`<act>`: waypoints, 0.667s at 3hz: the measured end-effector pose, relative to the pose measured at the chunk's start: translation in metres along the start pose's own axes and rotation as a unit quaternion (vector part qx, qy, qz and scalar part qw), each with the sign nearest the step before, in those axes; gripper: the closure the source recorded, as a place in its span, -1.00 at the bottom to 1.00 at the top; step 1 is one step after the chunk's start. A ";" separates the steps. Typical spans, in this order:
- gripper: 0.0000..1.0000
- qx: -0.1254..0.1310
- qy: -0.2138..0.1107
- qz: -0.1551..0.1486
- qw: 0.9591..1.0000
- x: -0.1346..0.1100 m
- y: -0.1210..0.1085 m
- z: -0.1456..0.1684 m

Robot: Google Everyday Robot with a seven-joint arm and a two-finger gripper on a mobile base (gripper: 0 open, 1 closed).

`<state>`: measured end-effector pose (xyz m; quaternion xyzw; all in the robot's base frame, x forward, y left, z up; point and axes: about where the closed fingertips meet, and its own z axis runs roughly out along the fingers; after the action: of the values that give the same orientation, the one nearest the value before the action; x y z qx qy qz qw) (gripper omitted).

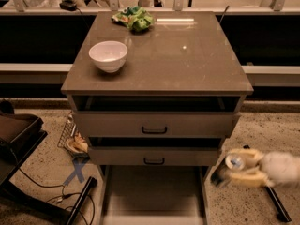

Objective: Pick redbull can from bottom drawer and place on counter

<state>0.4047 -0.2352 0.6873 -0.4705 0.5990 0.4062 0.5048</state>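
Note:
The redbull can (234, 162) shows its shiny round top at the lower right, held between the cream fingers (247, 178) of my gripper (236, 167), which is shut on it. It hangs to the right of the cabinet, outside and above the level of the bottom drawer (152, 193), which is pulled out with a plain bare floor. The counter (187, 60) lies well above and to the left of the can. The can's body shows, blurred, to the lower left of the fingers.
A white bowl (108, 56) stands on the counter's left front and a green chip bag (134, 18) at its back. Two upper drawers with black handles (154, 130) stand slightly ajar. A dark stand (18, 139), cables and a wire basket (70, 137) occupy the floor at the left.

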 end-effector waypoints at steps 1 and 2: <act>1.00 0.044 0.014 0.022 0.999 -0.058 -0.039 -0.039; 1.00 0.077 0.032 0.033 0.996 -0.115 -0.077 -0.070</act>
<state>0.4693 -0.3018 0.8113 -0.4234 0.6594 0.3600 0.5063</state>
